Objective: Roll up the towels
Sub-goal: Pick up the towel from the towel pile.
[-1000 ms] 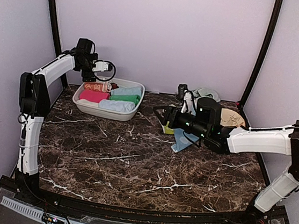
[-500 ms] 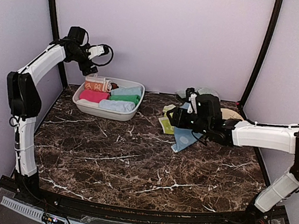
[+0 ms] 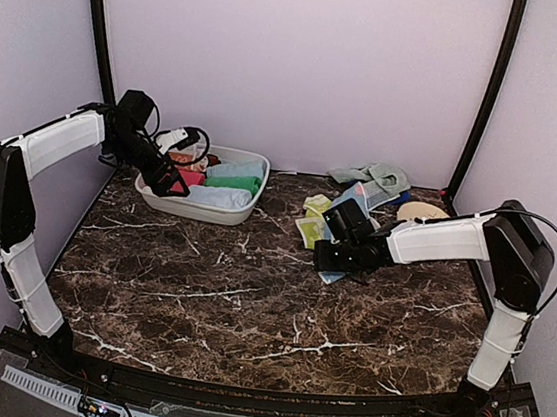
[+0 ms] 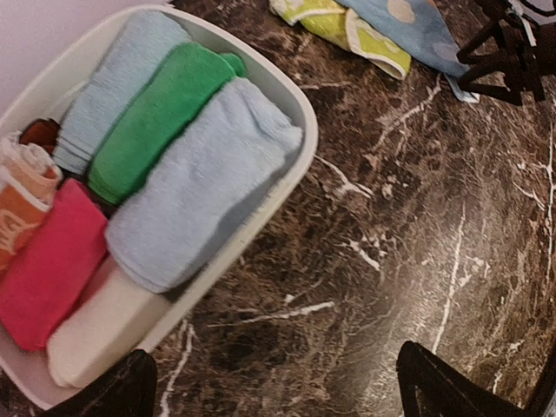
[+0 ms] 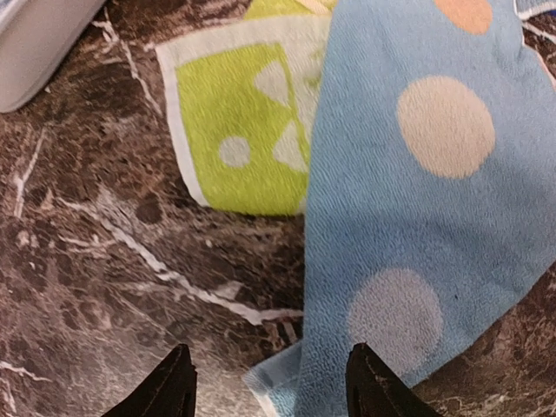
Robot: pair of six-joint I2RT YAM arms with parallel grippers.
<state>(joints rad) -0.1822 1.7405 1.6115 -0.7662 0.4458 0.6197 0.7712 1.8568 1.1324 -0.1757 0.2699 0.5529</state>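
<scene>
A light-blue spotted towel (image 5: 417, 200) lies flat on the marble table, partly over a yellow-green towel (image 5: 234, 143). My right gripper (image 5: 271, 382) is open just above the blue towel's near corner, one finger on each side of its edge. In the top view the right gripper (image 3: 325, 257) is low at the table's middle right. My left gripper (image 3: 168, 182) is open and empty at the front of the white tub (image 3: 198, 209). In the left wrist view the left gripper (image 4: 274, 391) hangs over bare marble beside the tub's rim (image 4: 287, 95). Rolled towels fill the tub: light blue (image 4: 191, 191), green (image 4: 156, 117), pink (image 4: 48, 269), cream (image 4: 104, 326).
A mint towel (image 3: 375, 173) lies crumpled at the back wall. A round beige disc (image 3: 424, 213) sits at the back right behind my right arm. The tub's corner (image 5: 35, 35) shows at the upper left of the right wrist view.
My left arm has moved level from above the tub to its front rim. My right gripper has dropped lower and nearer, over the blue towel's near corner.
</scene>
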